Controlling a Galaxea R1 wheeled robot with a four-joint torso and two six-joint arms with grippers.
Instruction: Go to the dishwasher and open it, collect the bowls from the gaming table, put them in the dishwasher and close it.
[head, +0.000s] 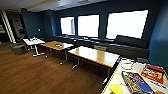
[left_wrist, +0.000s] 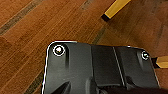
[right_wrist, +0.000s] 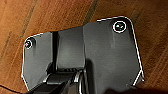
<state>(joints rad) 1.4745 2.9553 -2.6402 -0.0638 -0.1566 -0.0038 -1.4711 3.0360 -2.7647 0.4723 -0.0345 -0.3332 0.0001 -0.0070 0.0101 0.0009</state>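
**A lounge of tables under bright windows**

Wooden tables (head: 93, 55) stand in a row on the brown plank floor (head: 37, 72), dark benches (head: 130, 45) behind. A white table (head: 140, 80) nearby carries colourful boxes (head: 152, 73). I can't tell either gripper's grip, nor spot a dishwasher.

A room with tables

Two brown tables (head: 93, 55) stand on the wood floor (head: 37, 72), by bright windows (head: 88, 25).

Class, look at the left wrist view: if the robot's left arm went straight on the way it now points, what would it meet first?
Most likely the wooden floor: the view looks down on bare boards past the arm's dark plate. A yellow-edged piece lies off to one side, seemingly outside that line, though depth is unclear.
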